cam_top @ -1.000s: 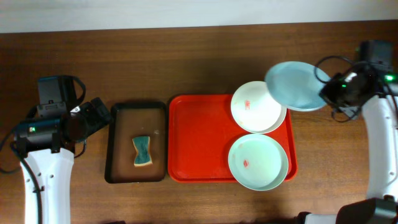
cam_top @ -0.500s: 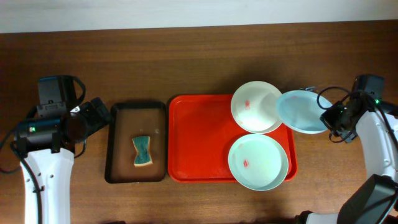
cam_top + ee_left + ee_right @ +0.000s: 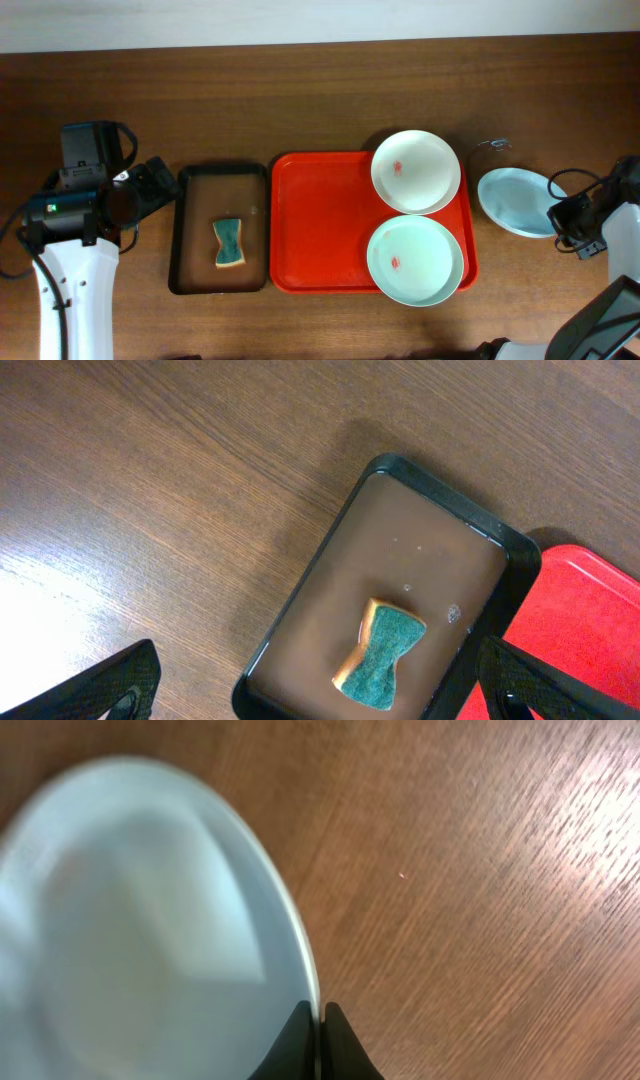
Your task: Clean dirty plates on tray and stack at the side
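The red tray [image 3: 320,222] holds a white plate [image 3: 415,172] at its back right corner. A pale green plate [image 3: 415,260] sits in front of it, and each has a small red smear. A pale blue plate [image 3: 515,200] hangs low over the table to the right of the tray. My right gripper [image 3: 560,212] is shut on its right rim. In the right wrist view the gripper [image 3: 318,1012] pinches the rim of the blue plate [image 3: 150,920]. I cannot tell whether the plate touches the table. My left gripper [image 3: 168,188] is open and holds nothing.
A black-rimmed brown tray [image 3: 190,230] left of the red tray holds a green-and-yellow sponge [image 3: 229,244]. In the left wrist view the sponge [image 3: 382,667] lies between my spread fingers. A thin wire loop [image 3: 492,146] lies on the table behind the blue plate.
My right gripper has carried the blue plate from above the tray's back right corner to the right and down, beside the tray. The left arm has not moved.
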You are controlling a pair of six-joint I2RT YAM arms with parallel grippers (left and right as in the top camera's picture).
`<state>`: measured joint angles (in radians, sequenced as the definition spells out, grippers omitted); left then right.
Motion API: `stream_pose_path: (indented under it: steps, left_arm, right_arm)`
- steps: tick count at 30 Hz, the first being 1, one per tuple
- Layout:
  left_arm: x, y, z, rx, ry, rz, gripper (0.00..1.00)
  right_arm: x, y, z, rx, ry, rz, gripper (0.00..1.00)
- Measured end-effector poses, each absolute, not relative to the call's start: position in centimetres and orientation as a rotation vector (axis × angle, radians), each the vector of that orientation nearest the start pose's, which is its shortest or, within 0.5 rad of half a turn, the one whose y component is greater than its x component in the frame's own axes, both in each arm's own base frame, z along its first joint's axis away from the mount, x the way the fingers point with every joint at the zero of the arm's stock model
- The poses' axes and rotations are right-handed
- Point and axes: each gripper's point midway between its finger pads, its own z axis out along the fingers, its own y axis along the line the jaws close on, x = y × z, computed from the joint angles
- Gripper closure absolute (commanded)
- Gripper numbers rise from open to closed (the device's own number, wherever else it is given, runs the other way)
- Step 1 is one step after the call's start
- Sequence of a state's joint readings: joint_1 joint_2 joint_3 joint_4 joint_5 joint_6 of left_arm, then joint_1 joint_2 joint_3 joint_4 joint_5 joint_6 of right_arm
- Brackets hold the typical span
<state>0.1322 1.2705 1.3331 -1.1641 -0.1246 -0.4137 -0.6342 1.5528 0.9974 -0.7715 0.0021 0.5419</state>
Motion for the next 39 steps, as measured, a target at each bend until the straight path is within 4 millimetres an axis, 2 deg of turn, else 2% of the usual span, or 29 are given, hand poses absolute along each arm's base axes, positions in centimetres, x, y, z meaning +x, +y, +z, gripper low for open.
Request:
stream_pose_path:
  steps: [1, 2, 4, 6, 8, 9, 11, 12, 13, 14, 15, 16, 17, 20, 21, 22, 23, 24, 27, 30, 32, 34, 36, 39]
  left_arm:
    - [28.8, 6.0, 22.3, -0.755, 2.550, 0.075, 0.01]
    - [28.8, 6.0, 22.3, -0.755, 2.550, 0.075, 0.01]
    - [28.8, 6.0, 22.3, -0.755, 2.550, 0.075, 0.01]
    - [28.8, 6.0, 22.3, -0.755, 2.550, 0.075, 0.01]
    - [28.8, 6.0, 22.3, -0.755, 2.550, 0.075, 0.01]
    - [28.7, 6.0, 22.3, -0.755, 2.552, 0.075, 0.01]
    - [28.8, 6.0, 22.3, -0.755, 2.550, 0.075, 0.01]
    - [28.8, 6.0, 22.3, -0.755, 2.550, 0.075, 0.01]
    - [28.8, 6.0, 22.3, -0.755, 2.550, 0.075, 0.01]
    - [28.8, 6.0, 22.3, -0.755, 2.550, 0.075, 0.01]
    - [28.8, 6.0, 22.3, -0.755, 2.550, 0.075, 0.01]
    - [28.8, 6.0, 22.3, -0.756, 2.550, 0.076, 0.01]
    - [28.8, 6.0, 22.3, -0.755, 2.550, 0.075, 0.01]
    - [28.8, 6.0, 22.3, -0.755, 2.550, 0.075, 0.01]
    - [28.8, 6.0, 22.3, -0.755, 2.550, 0.075, 0.01]
    - [28.8, 6.0, 22.3, -0.755, 2.550, 0.075, 0.01]
    - [28.8, 6.0, 22.3, -0.755, 2.550, 0.075, 0.01]
    - [28.8, 6.0, 22.3, -0.755, 2.550, 0.075, 0.01]
    - [28.8, 6.0, 22.3, -0.755, 2.550, 0.075, 0.01]
    - [28.8, 6.0, 22.3, -0.755, 2.550, 0.075, 0.01]
    - [28.8, 6.0, 22.3, -0.755, 2.550, 0.075, 0.01]
    - [28.8, 6.0, 22.3, -0.755, 2.550, 0.075, 0.01]
    - [28.8, 6.0, 22.3, -0.755, 2.550, 0.075, 0.01]
    - [28.8, 6.0, 22.3, -0.755, 2.550, 0.075, 0.01]
  right_arm:
    - [24.7, -18.4, 5.1, 1.621, 2.421, -0.030, 0.65]
    - [24.6, -18.3, 4.9, 1.622, 2.427, -0.031, 0.59]
    - [24.9, -17.8, 4.9, 1.553, 2.473, 0.012, 0.55]
    - [25.1, -16.4, 5.5, 1.471, 2.559, 0.099, 0.54]
    - [27.7, -14.2, 8.4, 1.256, 2.653, 0.153, 0.54]
    - [29.9, -11.9, 10.2, 1.061, 2.706, 0.167, 0.54]
    - [32.9, -6.8, 12.2, 0.765, 2.753, 0.227, 0.53]
    - [35.0, 0.3, 13.0, 0.452, 2.770, 0.344, 0.54]
    - [35.4, 4.8, 13.5, 0.277, 2.771, 0.437, 0.54]
    - [35.9, 7.7, 13.9, 0.161, 2.744, 0.476, 0.54]
    - [36.2, 12.7, 14.5, -0.033, 2.696, 0.538, 0.55]
    - [35.1, 18.2, 14.6, -0.219, 2.676, 0.607, 0.62]
    - [33.1, 22.2, 13.6, -0.341, 2.704, 0.640, 0.64]
    - [30.4, 27.8, 9.4, -0.486, 2.778, 0.617, 0.64]
    - [29.2, 29.1, 8.1, -0.543, 2.803, 0.610, 0.68]
    - [27.7, 30.4, 6.7, -0.605, 2.836, 0.600, 0.79]
    - [27.2, 30.7, 6.5, -0.610, 2.846, 0.600, 0.92]
    - [26.6, 31.1, 6.4, -0.630, 2.850, 0.597, 0.96]
    - [23.1, 33.2, 6.1, -0.707, 2.882, 0.602, 0.96]
    - [21.5, 34.3, 5.9, -0.701, 2.896, 0.617, 0.96]
    - [19.9, 34.2, 4.4, -0.687, 2.921, 0.551, 0.96]
    - [19.5, 33.8, 3.1, -0.603, 2.928, 0.468, 0.96]
    - [20.0, 34.6, 2.4, -0.520, 2.885, 0.501, 0.96]
    - [18.9, 35.1, 1.0, -0.511, 2.860, 0.532, 0.96]
